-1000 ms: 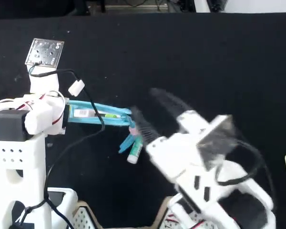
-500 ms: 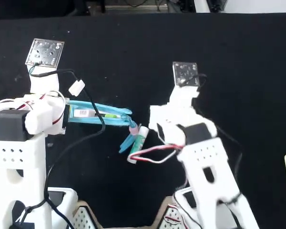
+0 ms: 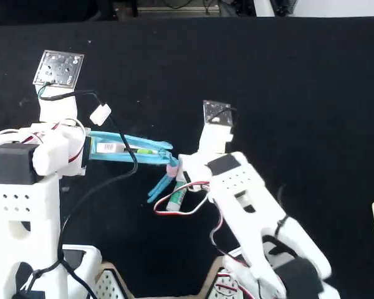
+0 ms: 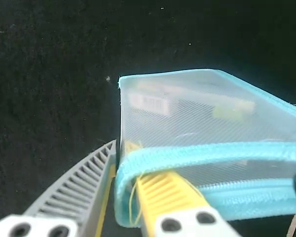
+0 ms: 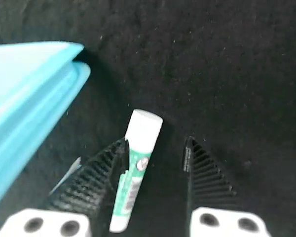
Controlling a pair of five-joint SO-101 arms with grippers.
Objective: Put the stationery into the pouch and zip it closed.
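We are pinching the pouch [image 3: 128,149] by one short end with our left gripper [image 4: 122,153]. Its grey and yellow fingers are closed on the blue edge band, so the pouch is standing off the table [image 3: 299,93] on edge, with its far end pointing toward our right arm. Holding it this way is, we judge, keeping it steady and its mouth within reach of the other arm. At that far end the two lips seem to be parting slightly, though we cannot tell how far the zip is drawn. Through the mesh a labelled piece and a yellow-green one are showing, so some stationery is already inside.

Our right gripper [image 5: 155,143] is hanging low over the glue stick [image 5: 133,173], which is lying flat on the table just beside the pouch's far end. The jaws are standing open and holding nothing. One finger is lying right against the stick's side, the other apart from it, so the stick is sitting off-centre in the gap. A straddle like this suits a grasp across the tube, and we judge that picking it up is the step in hand.

A few blue pieces [image 3: 159,187] are hanging from the pouch's far end near the stick — we cannot tell what they are. They are crowding the near finger, which could catch one along with the stick.
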